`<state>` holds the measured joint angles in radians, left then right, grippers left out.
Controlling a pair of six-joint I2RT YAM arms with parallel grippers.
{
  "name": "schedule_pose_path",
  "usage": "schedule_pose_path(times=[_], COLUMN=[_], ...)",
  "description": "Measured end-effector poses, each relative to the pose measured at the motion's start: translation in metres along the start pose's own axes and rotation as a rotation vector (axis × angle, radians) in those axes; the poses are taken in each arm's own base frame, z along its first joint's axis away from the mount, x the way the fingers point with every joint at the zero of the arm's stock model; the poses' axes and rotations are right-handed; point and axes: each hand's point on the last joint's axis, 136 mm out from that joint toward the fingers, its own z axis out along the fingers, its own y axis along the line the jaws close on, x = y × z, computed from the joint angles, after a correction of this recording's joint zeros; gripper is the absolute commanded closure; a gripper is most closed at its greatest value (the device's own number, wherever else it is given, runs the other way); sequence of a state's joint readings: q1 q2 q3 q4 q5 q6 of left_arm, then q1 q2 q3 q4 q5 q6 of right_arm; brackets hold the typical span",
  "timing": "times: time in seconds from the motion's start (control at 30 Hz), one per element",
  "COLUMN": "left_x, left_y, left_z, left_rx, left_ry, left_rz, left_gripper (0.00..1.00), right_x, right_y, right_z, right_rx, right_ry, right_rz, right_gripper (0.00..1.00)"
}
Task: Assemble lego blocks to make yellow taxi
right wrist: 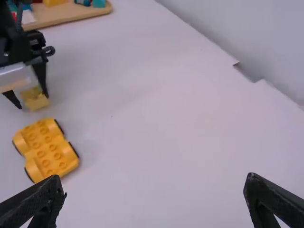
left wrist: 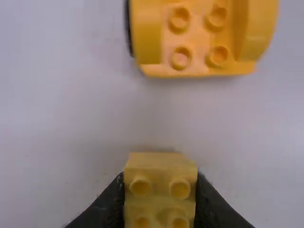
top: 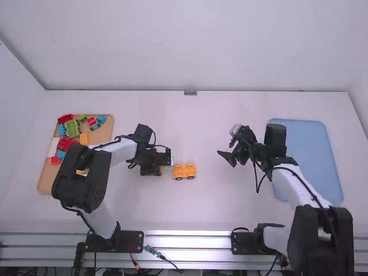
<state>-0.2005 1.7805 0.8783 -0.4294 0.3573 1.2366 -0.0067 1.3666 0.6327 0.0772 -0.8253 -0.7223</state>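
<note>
On the counter, a yellow wheeled base is placed just beside the left gripper, in whose jaws a yellow block is clasped, apart from the base. The right gripper is held farther off, its jaws spread wide. Loose blocks are gathered in a wooden tray, partly hidden by the left arm; the blue tray is partly covered by the right arm.

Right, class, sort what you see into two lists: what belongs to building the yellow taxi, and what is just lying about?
For the taxi:
yellow wheeled base
yellow block held in the left gripper

Lying about, it seems:
red blocks
green block
wooden tray
blue tray
</note>
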Motion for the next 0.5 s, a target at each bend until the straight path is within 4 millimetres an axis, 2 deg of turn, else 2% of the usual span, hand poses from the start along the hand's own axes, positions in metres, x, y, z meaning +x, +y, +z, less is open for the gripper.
schedule_pose_path(times=[0.07,0.17,0.3,0.4,0.5], left_x=[0.001,-0.001,-0.007,-0.008,-0.009], left_y=[-0.004,-0.002,0.011,0.014,0.015], left_z=[0.001,0.001,0.001,0.001,0.001], left_rx=[0.011,0.006,-0.045,-0.055,-0.059], left_ry=[0.001,-0.012,-0.04,-0.047,-0.049], left_rz=[-0.001,-0.007,-0.053,-0.11,-0.146], left_gripper=[0.01,0.01,0.01,0.01,0.01], right_x=[0.012,0.015,0.009,0.006,0.007], right_y=[0.006,0.01,0.01,0.013,0.028], right_z=[0.008,0.012,0.013,0.012,0.016], right_rx=[-0.054,-0.082,-0.093,-0.112,-0.165], right_ry=[0.004,-0.009,-0.044,-0.06,-0.055], right_rz=[0.007,-0.015,-0.04,-0.021,-0.028], right_gripper=[0.01,0.01,0.01,0.01,0.01])
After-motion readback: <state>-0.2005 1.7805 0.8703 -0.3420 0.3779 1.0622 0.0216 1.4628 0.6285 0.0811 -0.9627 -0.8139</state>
